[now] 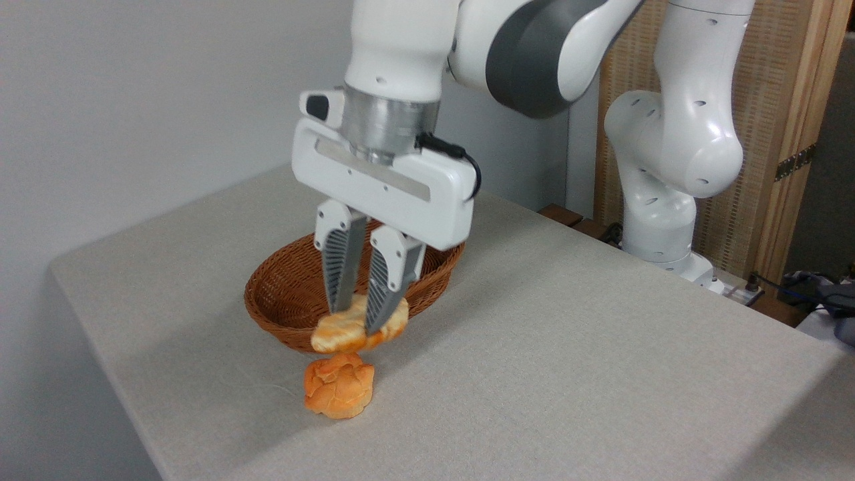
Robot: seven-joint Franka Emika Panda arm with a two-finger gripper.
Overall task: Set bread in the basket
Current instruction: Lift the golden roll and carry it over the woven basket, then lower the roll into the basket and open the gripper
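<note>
The braided bread loaf (357,332) is clamped between the gripper (357,321) fingers, held at the wicker basket (280,294) near rim. If released here, it could catch the rim and tumble onto the knotted bun (338,385).

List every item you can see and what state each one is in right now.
gripper: shut on the bread, pointing down.
bread: gripped, at the basket's near rim.
basket: upright on the table, nothing visible inside.
bun: resting on the table, in front of the basket.
</note>
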